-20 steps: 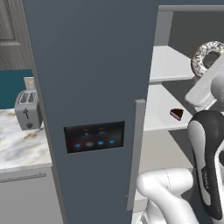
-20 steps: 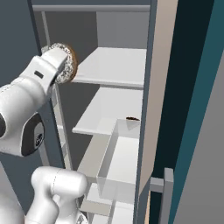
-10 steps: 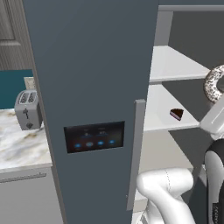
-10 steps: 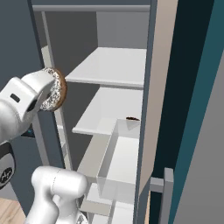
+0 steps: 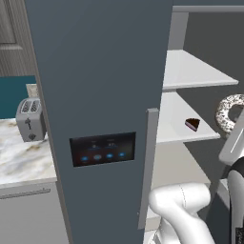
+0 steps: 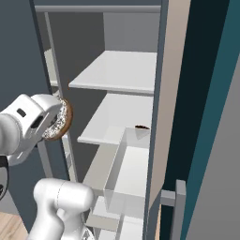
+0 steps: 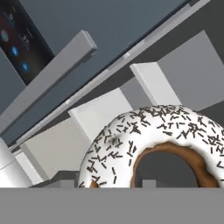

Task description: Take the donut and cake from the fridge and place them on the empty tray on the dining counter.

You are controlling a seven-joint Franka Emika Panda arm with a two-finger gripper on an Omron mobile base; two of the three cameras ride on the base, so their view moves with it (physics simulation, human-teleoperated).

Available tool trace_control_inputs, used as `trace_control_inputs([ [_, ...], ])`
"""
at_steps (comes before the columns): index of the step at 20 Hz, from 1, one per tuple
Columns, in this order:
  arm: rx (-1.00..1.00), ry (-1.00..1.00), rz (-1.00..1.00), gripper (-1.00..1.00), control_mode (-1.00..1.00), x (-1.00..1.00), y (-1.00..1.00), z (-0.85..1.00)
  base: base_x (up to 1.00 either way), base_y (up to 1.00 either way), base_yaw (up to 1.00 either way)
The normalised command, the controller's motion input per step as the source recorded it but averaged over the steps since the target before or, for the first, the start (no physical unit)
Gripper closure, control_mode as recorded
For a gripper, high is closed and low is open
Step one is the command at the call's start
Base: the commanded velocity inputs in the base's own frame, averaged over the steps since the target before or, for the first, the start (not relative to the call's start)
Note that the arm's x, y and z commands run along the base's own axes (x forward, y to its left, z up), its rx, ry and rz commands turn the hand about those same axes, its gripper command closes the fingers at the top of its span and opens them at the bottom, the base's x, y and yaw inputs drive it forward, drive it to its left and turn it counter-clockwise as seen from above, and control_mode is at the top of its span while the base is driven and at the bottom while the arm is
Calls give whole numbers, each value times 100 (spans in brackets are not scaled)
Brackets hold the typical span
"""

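Claw (image 6: 52,121) closed on the donut (image 6: 59,119), held up outside the fridge (image 5: 100,95). Step now, probably: carrying donut to the tray. Next: turn away, find the worktop. Cake (image 5: 192,124) waiting on middle shelf (image 5: 183,128). Claw tips visible either side of donut's ring. Tray out of sight.
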Motion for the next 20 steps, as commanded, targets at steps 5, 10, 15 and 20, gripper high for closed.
trace_control_inputs([
  [5, 0, -2, 0, 100, 100, 0, 4, 0, -2, 2, 0],
  [10, 0, 0, 0, 100, 100, 0, 0, 0, -92, 0, 1],
  [15, 0, 0, 0, 100, 100, 0, 0, 0, -100, -4, 16],
  [20, 0, 0, 0, 100, 100, 0, 0, 0, -96, 0, 56],
])
